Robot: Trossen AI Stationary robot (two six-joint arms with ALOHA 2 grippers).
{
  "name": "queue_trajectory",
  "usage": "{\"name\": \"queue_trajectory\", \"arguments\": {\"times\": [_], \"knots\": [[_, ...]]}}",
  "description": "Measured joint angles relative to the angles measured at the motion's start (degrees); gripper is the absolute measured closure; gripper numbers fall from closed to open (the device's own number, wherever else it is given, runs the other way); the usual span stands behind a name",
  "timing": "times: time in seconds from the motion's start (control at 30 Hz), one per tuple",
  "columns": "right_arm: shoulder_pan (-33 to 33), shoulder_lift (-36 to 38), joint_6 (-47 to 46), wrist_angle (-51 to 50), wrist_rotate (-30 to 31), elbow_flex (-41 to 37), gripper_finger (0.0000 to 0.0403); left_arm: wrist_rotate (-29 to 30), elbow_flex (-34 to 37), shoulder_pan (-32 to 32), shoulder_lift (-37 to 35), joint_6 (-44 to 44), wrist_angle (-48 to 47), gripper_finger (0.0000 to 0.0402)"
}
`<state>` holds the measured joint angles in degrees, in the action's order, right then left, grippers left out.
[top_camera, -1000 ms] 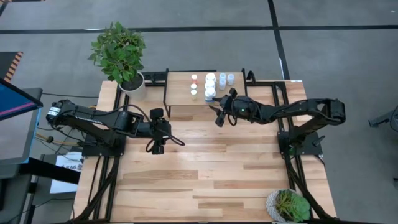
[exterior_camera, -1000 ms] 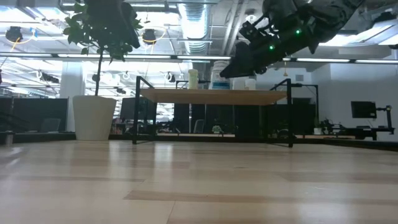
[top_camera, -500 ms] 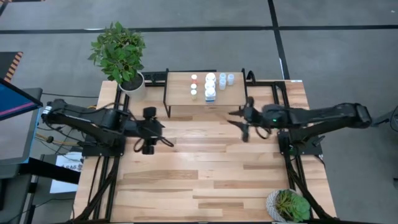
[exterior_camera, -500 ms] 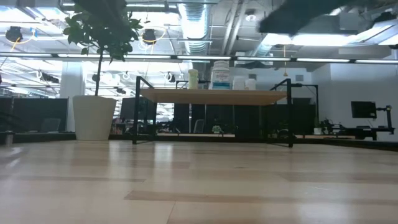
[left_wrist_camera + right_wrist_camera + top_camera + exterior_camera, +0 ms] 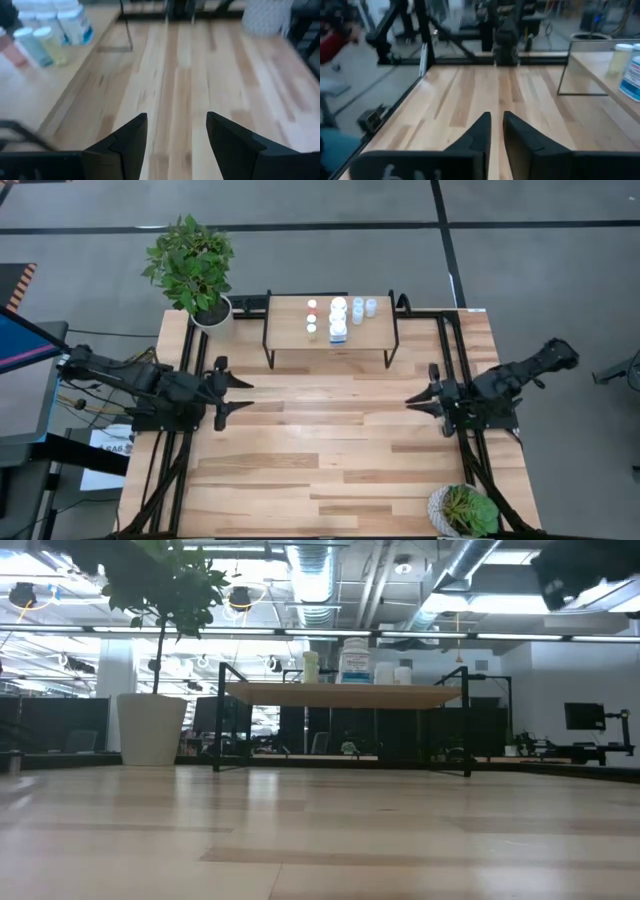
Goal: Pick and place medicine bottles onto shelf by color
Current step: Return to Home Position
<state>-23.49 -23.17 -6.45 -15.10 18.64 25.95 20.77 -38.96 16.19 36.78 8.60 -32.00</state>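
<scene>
Shelf: the small raised platform with a light wood top and thin black metal legs point(image 5: 285, 330) stands mid-way along the far edge of the wooden plank table point(image 5: 320, 460).
Bottles: the small white plastic medicine bottles point(image 5: 338, 320) all stand upright on the shelf top, in three short rows running front to back.
Left row: three small bottles with whitish caps and reddish, bluish and yellowish bodies point(image 5: 311, 317).
Middle row: larger white-capped bottles point(image 5: 339, 305); the front one carries a blue label.
Right group: three small bottles with light-blue caps point(image 5: 358, 305), close together toward the shelf's back edge.
Left gripper point(image 5: 176, 116): by the table's left edge, well apart from the shelf. Its fingers are spread wide with nothing between them.
Right gripper point(image 5: 496, 117): by the table's right edge, well apart from the shelf. Its fingers are drawn almost together, leaving only a thin slit, and they hold nothing.
Plants: a leafy green plant in a white pot point(image 5: 212, 313) stands at the far left corner, near the shelf. A smaller green potted plant point(image 5: 462, 510) stands at the near right corner.
</scene>
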Motion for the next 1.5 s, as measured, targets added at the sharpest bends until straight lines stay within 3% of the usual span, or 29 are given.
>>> {"name": "queue_trajectory", "arguments": {"times": [0.13,0.3,0.5,0.73,0.97,1.13,1.5], "knots": [[-5.1,8.2,1.1,6.5,6.4,-9.0,0.0351,0.0,11.8,0.0,-5.8,-3.1,16.9,0.0209],[-7.8,14.9,2.7,15.4,10.2,-19.6,0.0395,0.3,23.6,0.0,-8.1,-5.3,33.9,0.0209],[-8.0,20.5,9.5,20.4,16.1,-25.5,0.0388,3.7,32.0,0.0,-9.1,-8.8,42.5,0.0209],[-8.4,23.0,15.3,19.8,16.2,-25.3,0.0395,2.0,35.2,0.0,-17.5,-8.6,41.8,0.0209],[-8.4,23.1,14.5,18.3,15.7,-25.1,0.0392,-3.8,35.2,0.0,-28.0,-7.8,26.4,0.0226],[-8.2,23.1,14.4,18.2,15.8,-25.1,0.0387,-8.8,35.0,0.0,-33.6,-9.8,24.1,0.0254],[-8.2,23.0,14.4,18.2,15.8,-25.1,0.0372,2.5,34.9,-0.1,-36.0,-7.9,24.4,0.028]]}}
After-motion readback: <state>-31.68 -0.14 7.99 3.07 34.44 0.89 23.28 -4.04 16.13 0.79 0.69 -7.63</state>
